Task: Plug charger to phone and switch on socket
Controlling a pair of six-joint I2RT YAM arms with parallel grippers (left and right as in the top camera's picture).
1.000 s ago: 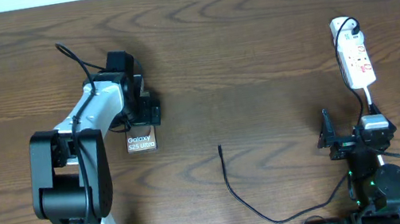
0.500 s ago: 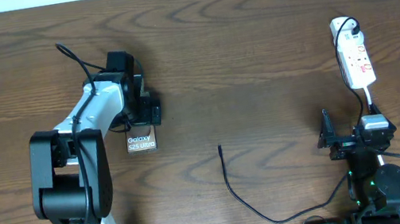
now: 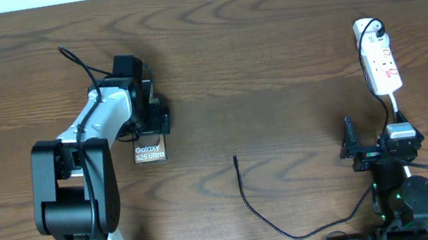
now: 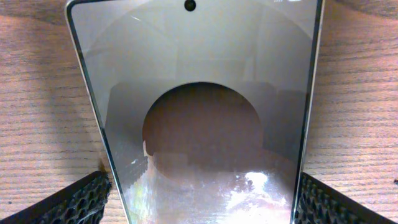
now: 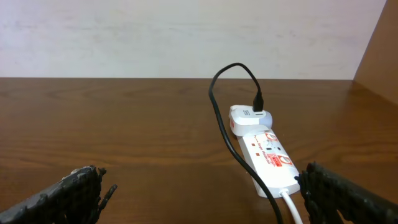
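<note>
The phone (image 3: 150, 152) lies flat on the wooden table (image 3: 271, 42), left of the middle, and only its near end with the white lettering shows from above. The rest of it is covered by the left gripper (image 3: 152, 121). The left arm (image 3: 82, 158) rises from its base on the near side of the phone, bends at a dark elbow and reaches forward and down, so its wrist hangs right over the phone's far half. Seen from that wrist, the phone (image 4: 205, 124) fills the view with its glass face up and a brownish oval in the middle. The two ribbed fingers (image 4: 81, 202) stand one at each long edge, straddling it. I cannot tell whether they are pressing on those edges or just standing clear of them. The charger (image 3: 254, 208) lies to the right of the phone. Its small plug tip points away from the bases and sits apart from the phone, and the thin black cable curves back toward the near edge. Well to the right of the phone, toward the far edge, is the socket (image 3: 380, 66), with a white adapter (image 5: 249, 118) plugged into its far end and a black lead looping up from it. The right gripper (image 5: 199, 193) is folded low over its base, on the near side of the socket and far from the phone. It faces the socket with its fingers (image 5: 74, 193) spread wide and nothing between them.
</note>
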